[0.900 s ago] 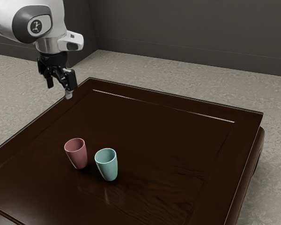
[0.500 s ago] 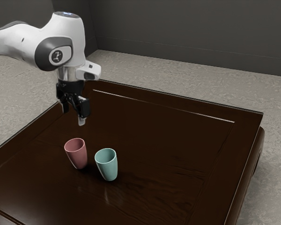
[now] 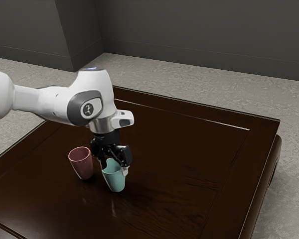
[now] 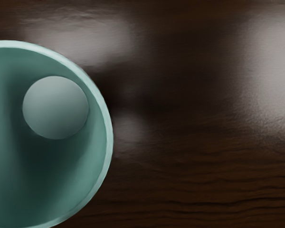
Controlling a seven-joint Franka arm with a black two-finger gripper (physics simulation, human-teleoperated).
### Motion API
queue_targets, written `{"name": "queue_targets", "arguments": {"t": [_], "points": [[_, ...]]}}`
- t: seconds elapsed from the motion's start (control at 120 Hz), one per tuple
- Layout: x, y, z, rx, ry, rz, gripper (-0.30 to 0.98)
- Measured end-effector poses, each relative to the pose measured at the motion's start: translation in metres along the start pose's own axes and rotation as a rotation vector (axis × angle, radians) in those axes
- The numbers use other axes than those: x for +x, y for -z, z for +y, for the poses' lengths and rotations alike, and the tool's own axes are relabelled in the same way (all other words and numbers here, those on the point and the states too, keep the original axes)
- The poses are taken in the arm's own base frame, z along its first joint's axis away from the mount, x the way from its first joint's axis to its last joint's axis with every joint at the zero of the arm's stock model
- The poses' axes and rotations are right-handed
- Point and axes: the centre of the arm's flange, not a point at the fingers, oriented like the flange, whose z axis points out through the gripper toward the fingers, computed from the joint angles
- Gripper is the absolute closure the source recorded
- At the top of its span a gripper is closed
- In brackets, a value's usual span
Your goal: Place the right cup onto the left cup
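In the exterior view, the arm (image 3: 47,103) comes from nine o'clock with its forearm almost level, then it bends at the wrist, so that the hand (image 3: 113,167) points downward at the mouth of the teal cup (image 3: 115,181). The hand is spread wide, with one finger at about the ten o'clock side of the cup's rim and the other at about three o'clock; whether both touch the wall, I cannot tell. The teal cup is smooth and plain, with a thin, paler rim, and its wall becomes narrower toward the base. In the wrist view, its inside is visible, deeper green in the shade, and the round floor of it looks greyish and lighter. This cup stands upright on the dark, glossy worktop (image 3: 189,164), its mouth facing up and its long axis close to vertical, in line with the downward hand. The pink cup (image 3: 83,167), of a similar tapered shape, stands near it, between nine and ten o'clock from the teal one, also upright and with its mouth up.
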Motion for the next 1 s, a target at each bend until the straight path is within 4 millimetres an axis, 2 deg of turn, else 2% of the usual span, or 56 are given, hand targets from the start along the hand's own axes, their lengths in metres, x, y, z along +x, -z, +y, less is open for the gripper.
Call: {"name": "queue_targets", "arguments": {"t": [0.092, 0.25, 0.308, 0.4, 0.55, 0.633, 0.708, 0.792, 0.883, 1.0], "points": [[0.004, -0.007, 0.007, -0.006, 0.030, 0.025, 0.00], [0.024, -0.020, 0.020, -0.006, 0.057, 0.078, 0.00], [0.033, -0.021, 0.014, -0.008, 0.085, 0.095, 0.00], [0.040, -0.024, -0.008, -0.010, 0.146, 0.111, 0.00], [0.044, -0.049, -0.019, -0.009, 0.195, 0.082, 0.00], [0.045, -0.052, -0.021, -0.005, 0.212, 0.078, 0.08], [0.044, -0.050, -0.027, 0.012, 0.217, 0.083, 0.36], [0.044, -0.046, -0.030, 0.024, 0.221, 0.087, 0.55], [0.043, -0.041, -0.031, 0.031, 0.227, 0.092, 0.65], [0.041, -0.034, -0.030, 0.035, 0.233, 0.096, 0.72]]}}
